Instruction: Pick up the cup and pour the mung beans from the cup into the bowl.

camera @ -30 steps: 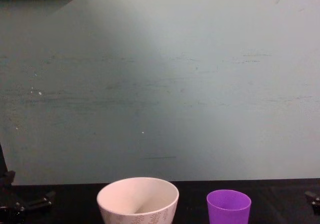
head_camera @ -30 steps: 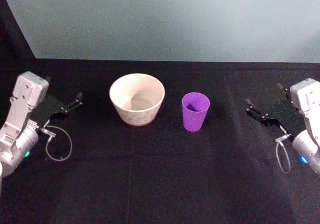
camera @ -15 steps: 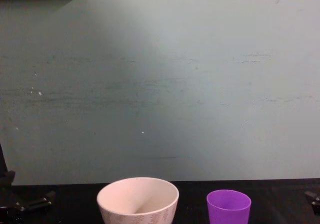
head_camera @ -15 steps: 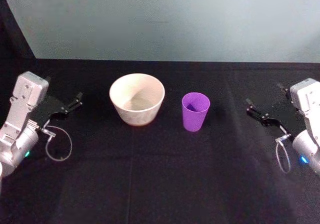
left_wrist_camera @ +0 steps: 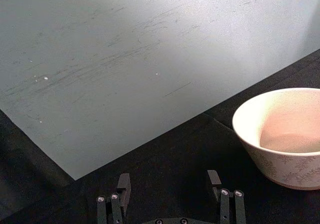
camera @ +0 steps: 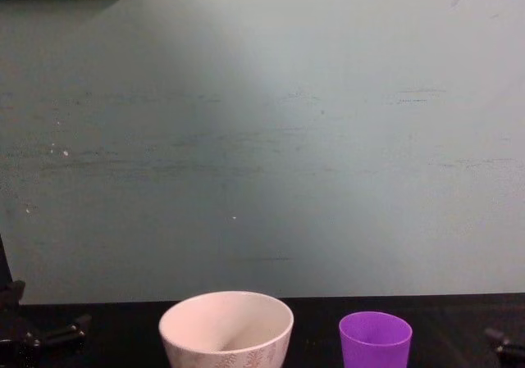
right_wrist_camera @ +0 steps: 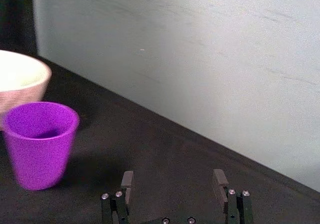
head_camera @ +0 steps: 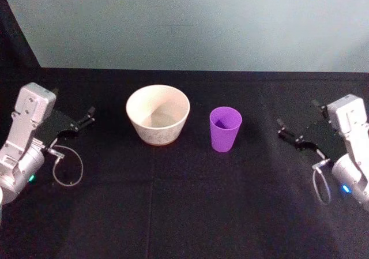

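Note:
The purple cup [head_camera: 225, 129] stands upright on the black table, just right of the cream bowl [head_camera: 158, 113]. The two are apart. The mung beans are hidden; the cup's inside [right_wrist_camera: 40, 144] looks dark purple. The patterned bowl [left_wrist_camera: 285, 134] looks empty. My right gripper [head_camera: 281, 128] is open, to the right of the cup and clear of it, pointing at it. Its fingers [right_wrist_camera: 218, 181] frame bare cloth near the cup. My left gripper [head_camera: 86, 117] is open at the far left, away from the bowl. In the chest view, the cup [camera: 375, 341] and bowl [camera: 226, 331] sit side by side.
A teal wall [head_camera: 190, 22] rises right behind the table's far edge. Black cloth [head_camera: 184, 201] covers the table, with wide free space in front of the bowl and cup. A cable loop [head_camera: 68, 169] hangs by the left wrist, another [head_camera: 320, 187] by the right.
My right gripper has moved a little to the left, closer to the cup. The left arm, the cup and the bowl have not moved.

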